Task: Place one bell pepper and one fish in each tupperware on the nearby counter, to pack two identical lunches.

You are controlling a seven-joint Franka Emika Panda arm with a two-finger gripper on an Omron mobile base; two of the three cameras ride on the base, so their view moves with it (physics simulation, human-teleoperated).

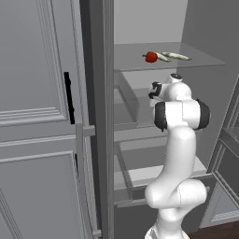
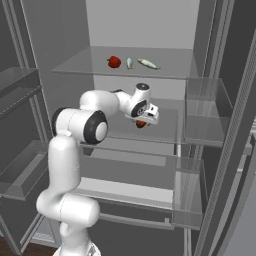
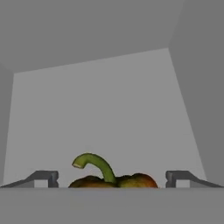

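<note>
Hand (image 3: 112,179) of a white Franka arm reaches into an open grey refrigerator, its two dark fingertips (image 3: 44,178) spread wide to either side of a bell pepper (image 3: 114,178). In the hand view the pepper sits squarely between the tips, reddish-orange with a curved green stem rising toward the camera, and clear gaps show on both sides, so nothing is pinched. In the right base view the same pepper (image 2: 141,123) shows as a small red shape just under the hand (image 2: 148,116), low over the middle shelf (image 2: 165,125). In the left base view the wrist and hand (image 1: 155,90) sit at that same level, with the arm's upper joint in front of them.

Beyond the hand, one level up, a translucent glass upper shelf (image 2: 80,67) carries the remaining food. A second bell pepper (image 2: 114,62), glossy red, lies at the left of the row in the right base view. Just beside it is a pale fish (image 2: 129,63), and a second fish (image 2: 148,63), slim and silver-cream, lies a little further right, pointing toward the side wall. In the left base view the red pepper (image 1: 151,57) touches or nearly touches the nearer fish (image 1: 162,57).

Clear door bins (image 2: 207,120) hang at the right, and a grey panelled cabinet door (image 1: 32,116) with a black handle (image 1: 68,98) stands at the left.
</note>
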